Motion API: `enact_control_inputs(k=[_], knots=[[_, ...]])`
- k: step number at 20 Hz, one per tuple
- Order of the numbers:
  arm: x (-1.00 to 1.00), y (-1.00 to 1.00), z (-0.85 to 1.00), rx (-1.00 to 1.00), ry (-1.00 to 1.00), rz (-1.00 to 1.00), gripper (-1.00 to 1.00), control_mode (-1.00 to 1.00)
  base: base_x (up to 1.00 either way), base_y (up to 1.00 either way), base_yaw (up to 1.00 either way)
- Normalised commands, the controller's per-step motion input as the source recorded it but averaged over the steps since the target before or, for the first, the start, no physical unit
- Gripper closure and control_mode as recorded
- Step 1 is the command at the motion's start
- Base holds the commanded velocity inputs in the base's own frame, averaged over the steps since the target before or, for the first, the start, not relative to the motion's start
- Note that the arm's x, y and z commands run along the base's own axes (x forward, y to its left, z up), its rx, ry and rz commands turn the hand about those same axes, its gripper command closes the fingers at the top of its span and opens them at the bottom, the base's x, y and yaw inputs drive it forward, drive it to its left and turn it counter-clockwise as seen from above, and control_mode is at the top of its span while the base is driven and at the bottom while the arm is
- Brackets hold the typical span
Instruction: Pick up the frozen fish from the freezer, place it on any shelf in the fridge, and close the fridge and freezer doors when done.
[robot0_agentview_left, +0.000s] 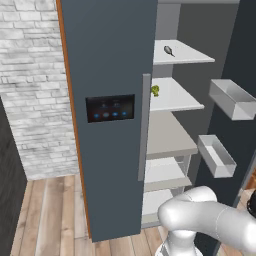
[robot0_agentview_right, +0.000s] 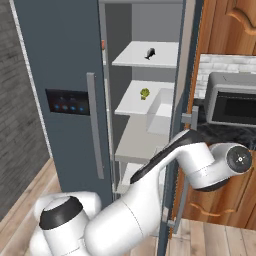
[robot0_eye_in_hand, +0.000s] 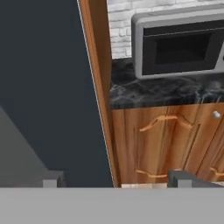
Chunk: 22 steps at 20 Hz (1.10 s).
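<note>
Showing gripper (robot0_eye_in_hand: 113, 181) with fingertips spread, empty, beside fridge door (robot0_eye_in_hand: 43, 87), probably to push it; frozen fish (robot0_agentview_left: 169, 50) lies on top shelf (robot0_agentview_left: 192, 55), near middle.

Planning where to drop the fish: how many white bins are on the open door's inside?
2. The upper bin hangs near the green lump's shelf level; the lower bin sits below it on the same door. More may be hidden below, behind the arm.

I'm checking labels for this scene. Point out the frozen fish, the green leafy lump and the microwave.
frozen fish (robot0_agentview_left: 169, 50): left base view, its body.
green leafy lump (robot0_agentview_right: 145, 93): right base view, its middle.
microwave (robot0_eye_in_hand: 175, 43): hand view, its door.
</note>
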Motion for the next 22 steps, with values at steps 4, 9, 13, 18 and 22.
enact_control_inputs(k=[4,9,13,18,22], knots=[[0.26,0.34,0.0,0.18,0.0,0.1,-1.0,-1.0,0.0,0.0,0.0],[0.01,0.89,0.0,0.2,-0.03,0.1,-1.0,-1.0,0.0,0.0,0.0],[0.14,1.0,0.0,0.16,-0.06,0.07,-1.0,-1.0,0.0,0.0,0.0],[0.18,1.0,0.0,0.19,-0.09,0.04,-1.0,-1.0,0.0,0.0,0.0],[0.25,1.0,0.01,0.2,-0.13,0.0,-1.0,-1.0,0.0,0.0,0.0]])
